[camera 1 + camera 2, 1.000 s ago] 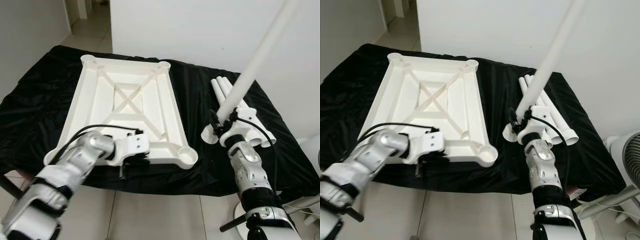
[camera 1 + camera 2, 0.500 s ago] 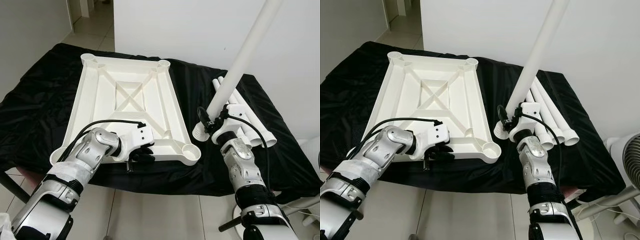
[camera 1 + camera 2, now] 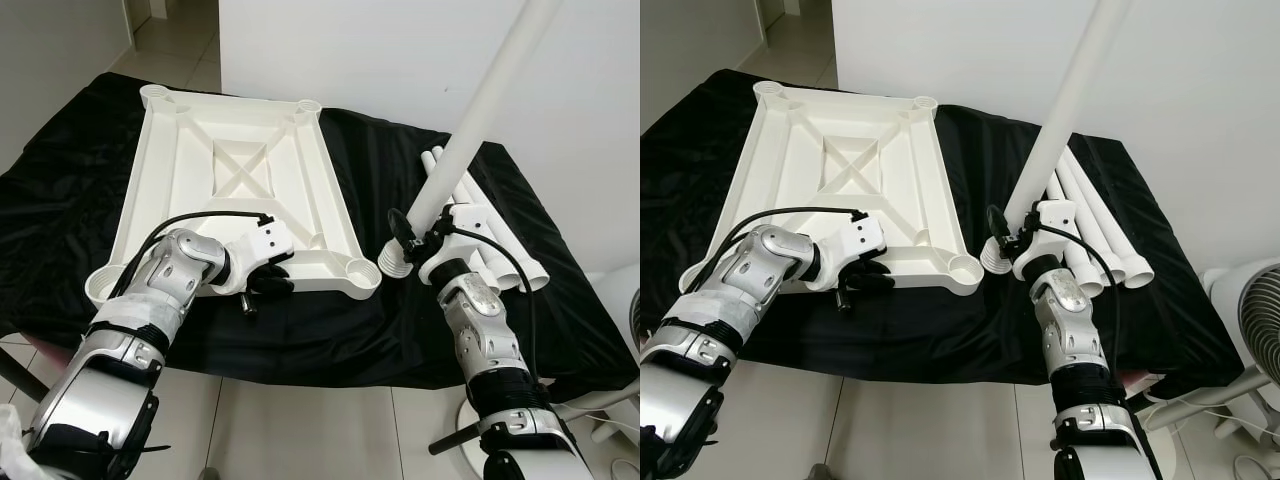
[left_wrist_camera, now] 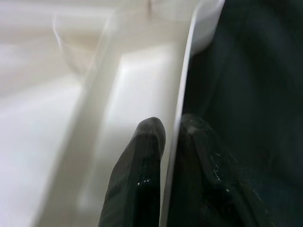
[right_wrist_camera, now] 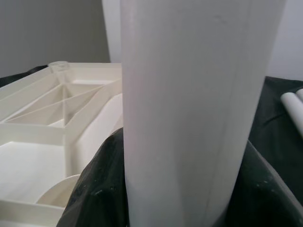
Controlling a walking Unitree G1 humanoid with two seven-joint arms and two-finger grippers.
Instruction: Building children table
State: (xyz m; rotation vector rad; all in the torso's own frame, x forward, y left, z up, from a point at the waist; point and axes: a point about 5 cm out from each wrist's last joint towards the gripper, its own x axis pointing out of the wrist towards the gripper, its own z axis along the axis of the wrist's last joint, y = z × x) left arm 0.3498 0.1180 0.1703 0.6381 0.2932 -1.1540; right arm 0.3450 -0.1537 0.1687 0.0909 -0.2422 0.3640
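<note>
We saw the left pincer (image 3: 268,283) closed on the near rim of the upturned white plastic table top (image 3: 235,190), one black finger (image 4: 137,175) inside the rim wall and the other outside it, with the thin white edge between them. The silver left arm (image 3: 165,290) reached in from the near left, elbow bent, its forearm lying across the near edge of the black cloth (image 3: 60,190), with a black cable looping over the wrist.

The right pincer (image 3: 1025,243) gripped a long white table leg (image 3: 1070,100) near its lower end; its fingers wrapped the tube on both sides in the wrist view. The leg rose steeply, leaning away to the right and out of the top of the frame. Its flared, ribbed foot (image 3: 395,262) hung just beside the near right corner socket (image 3: 361,270) of the table top, apart from it. The right forearm (image 3: 485,330) reached forward roughly level behind the grip.

The table top lay underside up on the cloth-covered tabletop, its cross-braced ribs showing and a round socket at each corner; the sockets we could see held nothing. Three more white legs (image 3: 490,245) lay side by side on the cloth behind the right pincer. A white fan (image 3: 1252,330) stood on the tiled floor (image 3: 940,430) at the far right. We could read no writing anywhere.
</note>
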